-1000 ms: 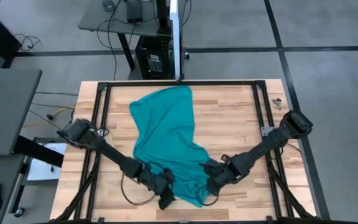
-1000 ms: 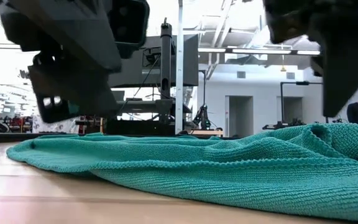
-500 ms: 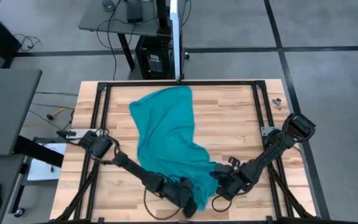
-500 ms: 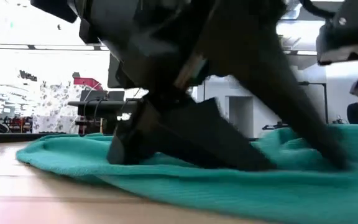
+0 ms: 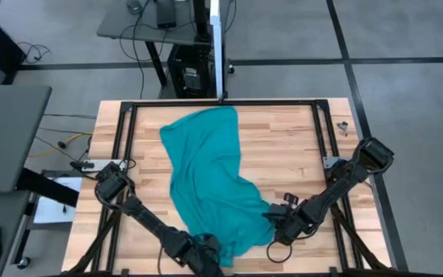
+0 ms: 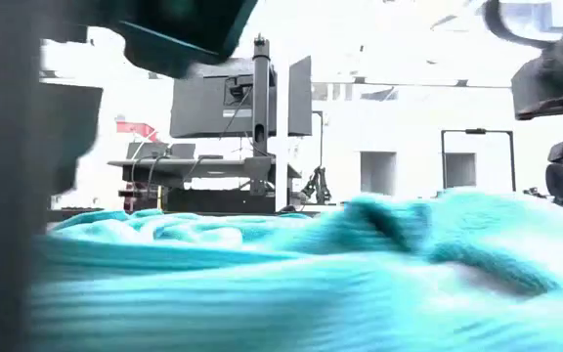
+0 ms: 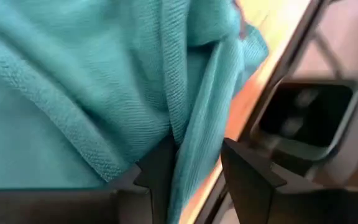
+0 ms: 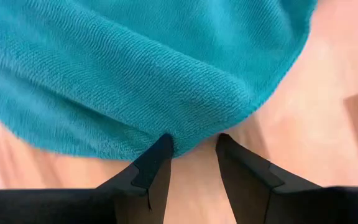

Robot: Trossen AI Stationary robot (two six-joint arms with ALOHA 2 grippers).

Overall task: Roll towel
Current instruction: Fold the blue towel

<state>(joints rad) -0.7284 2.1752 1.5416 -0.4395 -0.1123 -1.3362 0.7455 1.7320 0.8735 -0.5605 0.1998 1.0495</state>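
Observation:
The teal towel [image 5: 206,161] lies rumpled on the wooden table, running from the far middle to the near edge, where it is bunched up [image 6: 360,254]. My left gripper [image 5: 206,250] is low at the towel's near end and shut on a fold of it [image 7: 197,168]. My right gripper [image 5: 274,228] is open at the towel's near right corner. Its fingertips [image 8: 194,149] stand at the hem there [image 8: 229,106], with bare wood between the fingers. I cannot tell whether they touch the hem. My left gripper pinches a bunched fold of the towel's near end [image 7: 194,143] between its two fingers, several layers together. The fingers come in low, slanting from the table's left side. The fold runs along the gap between them, and the rest of the towel lies on the table.
A black metal frame [image 5: 121,154] runs around the tabletop. Small hardware [image 5: 342,127] lies at the far right. A dark cable loop [image 5: 271,254] trails near my right gripper. Bare wood [image 5: 283,146] shows to the right of the towel.
My left gripper has gone toward the near edge and right across the towel's near end, then back a little left. The towel's near end has bunched up and risen, while its far end has stayed put. My right gripper has drawn back off the towel toward the right.

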